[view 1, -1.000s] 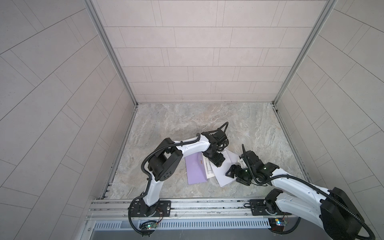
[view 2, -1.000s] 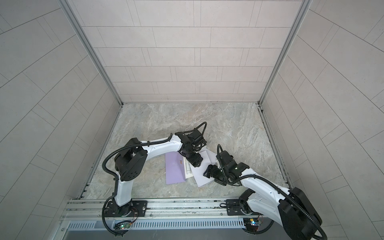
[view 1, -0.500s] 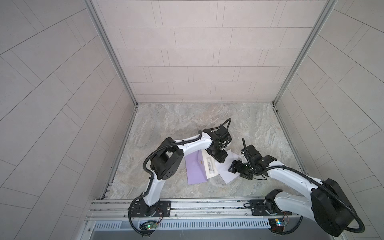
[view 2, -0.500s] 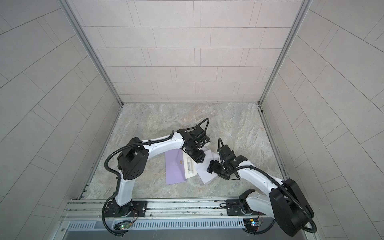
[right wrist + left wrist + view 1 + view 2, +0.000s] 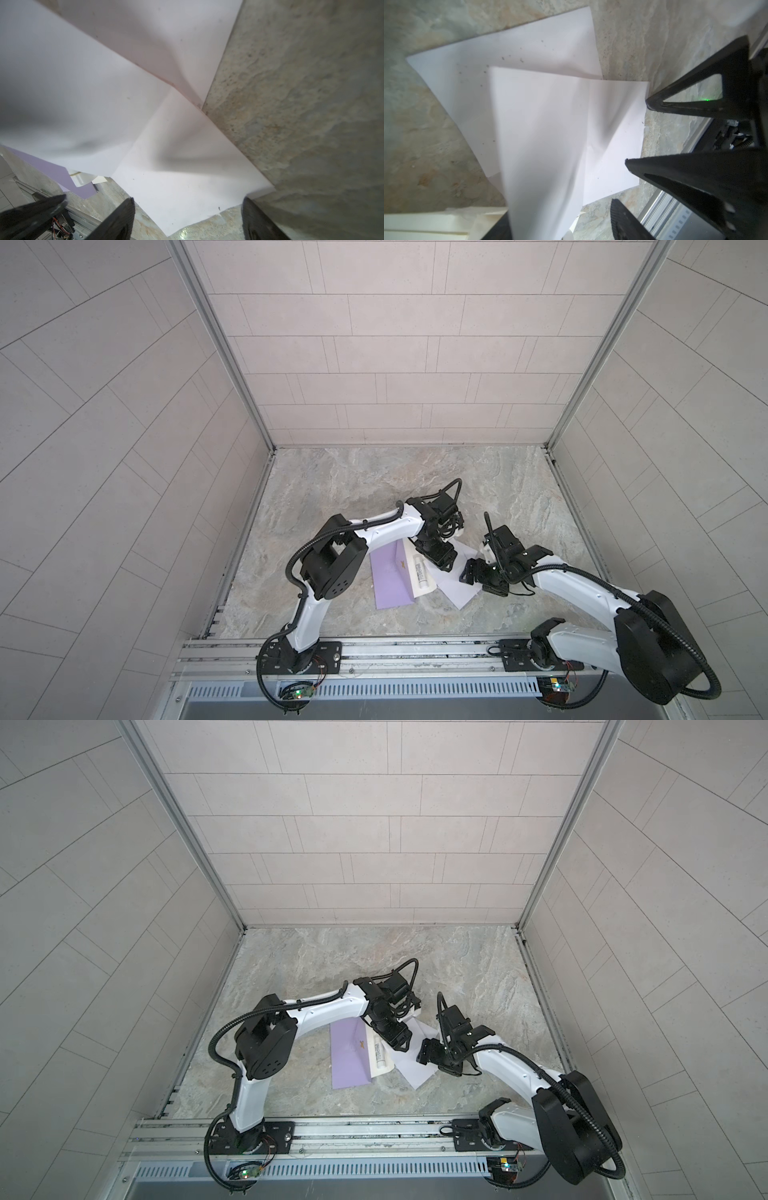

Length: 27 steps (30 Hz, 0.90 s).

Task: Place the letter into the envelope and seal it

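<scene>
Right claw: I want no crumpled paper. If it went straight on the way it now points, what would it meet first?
Probably the white letter, whose edge lies between the fingers of the open right claw. How high the claw stands above the sheet is unclear.

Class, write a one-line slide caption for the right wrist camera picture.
Creased white letter on the stone table, an edge framed by the open right hand, purple envelope visible beside it.
</scene>
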Each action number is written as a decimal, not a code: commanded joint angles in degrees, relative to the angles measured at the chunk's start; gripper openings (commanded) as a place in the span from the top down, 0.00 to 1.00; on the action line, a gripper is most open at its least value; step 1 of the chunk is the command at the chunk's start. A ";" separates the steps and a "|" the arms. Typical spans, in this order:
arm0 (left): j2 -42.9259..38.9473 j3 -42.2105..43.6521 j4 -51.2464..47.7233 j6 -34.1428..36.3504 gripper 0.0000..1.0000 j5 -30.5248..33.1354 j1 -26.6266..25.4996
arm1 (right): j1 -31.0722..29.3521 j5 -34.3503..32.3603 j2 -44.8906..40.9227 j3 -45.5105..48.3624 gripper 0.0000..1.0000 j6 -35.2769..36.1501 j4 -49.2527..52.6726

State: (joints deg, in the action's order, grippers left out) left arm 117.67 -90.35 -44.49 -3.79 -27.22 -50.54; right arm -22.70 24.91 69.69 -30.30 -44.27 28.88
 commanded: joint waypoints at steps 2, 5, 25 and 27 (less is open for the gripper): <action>-1.09 -1.34 -2.27 2.82 0.24 -2.92 0.17 | 1.06 -7.24 3.45 2.97 0.17 2.76 4.70; -0.41 -1.36 -2.32 2.58 0.28 -2.78 0.14 | 1.17 -7.50 3.62 3.04 0.17 2.90 4.59; -10.41 6.38 15.32 -10.87 1.00 5.75 -0.33 | 13.53 -3.24 -12.48 4.00 0.14 5.15 6.14; -12.76 7.48 16.65 -11.13 1.00 6.65 -0.19 | 18.34 3.09 -15.87 4.76 0.13 6.30 4.59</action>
State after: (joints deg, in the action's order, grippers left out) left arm 110.04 -83.92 -32.97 -13.34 -21.65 -50.65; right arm -8.12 22.59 57.21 -26.26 -40.36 32.71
